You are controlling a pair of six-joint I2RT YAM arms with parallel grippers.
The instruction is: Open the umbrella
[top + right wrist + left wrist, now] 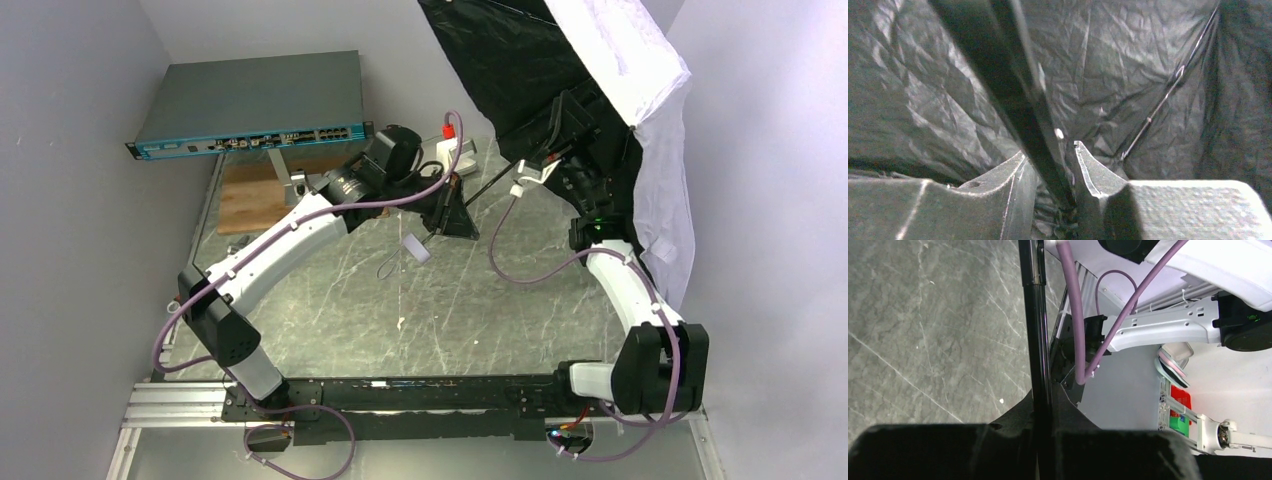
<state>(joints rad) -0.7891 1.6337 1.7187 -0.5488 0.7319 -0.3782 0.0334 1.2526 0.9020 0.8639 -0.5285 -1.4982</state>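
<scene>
**A:** Hands first. What did we log?

**B:** Left hand (1040,432): closed tight on the umbrella (500,70), at its thin black shaft (1037,330). In the wrist view the shaft ran straight up between the two fingers (923,450). Right hand (1050,152): still closing on the shaft, further along, right under the canopy (1128,60). We noted a clear gap on both sides of the shaft.

**A:** Where did the umbrella sit?

**B:** The canopy was spread over the far right corner of the table (480,320), black side towards us, white side draped down by the right wall. The shaft slanted from there to the left hand at mid-table. The small white handle (418,248) was just on the near side of that hand, with a strap loop (385,268) beside it. We could not tell whether the handle touched the table.

**A:** Anything in the way?

**B:** The canopy was behind the right hand, which showed dark against its black side from above. Purple cables (530,282) looped close to the shaft.

**A:** Counts?

**B:** One umbrella, two arms, two hands. At far left there was one grey rack unit (250,95), with one wooden board (250,200) showing below its near edge. Both were well apart from the umbrella.
</scene>
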